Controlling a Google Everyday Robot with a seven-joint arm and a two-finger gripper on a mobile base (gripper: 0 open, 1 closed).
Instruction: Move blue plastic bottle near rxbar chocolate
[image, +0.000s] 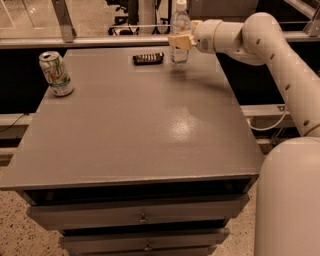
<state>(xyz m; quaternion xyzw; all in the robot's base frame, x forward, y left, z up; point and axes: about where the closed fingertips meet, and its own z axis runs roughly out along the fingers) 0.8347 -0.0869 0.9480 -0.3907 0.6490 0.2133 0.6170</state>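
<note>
Grey metal forms the counter (150, 130) that fills the 1 camera view, with 2 shallow drawers (142, 215) stacked under its front edge, each with a small knob. At the far edge, right of centre, a tall, clear blue plastic bottle (180, 22) stands upright, its top reaching the upper border of the view. The tan gripper (179, 41) comes in from the right at the end of a white jointed arm (260, 37), and its jaws are clamped on the bottle's middle, over the label. Whether the bottle's base rests on the counter or hangs just above it cannot be told. Just left of the bottle, apart from it, a flat, dark brown-black rectangular rxbar chocolate (148, 58) lies on the counter with its long side running left to right. Well away at the far left corner a short green-and-white drink can (56, 74) stands upright. The robot's rounded white body (290, 200) fills the lower right corner.
</note>
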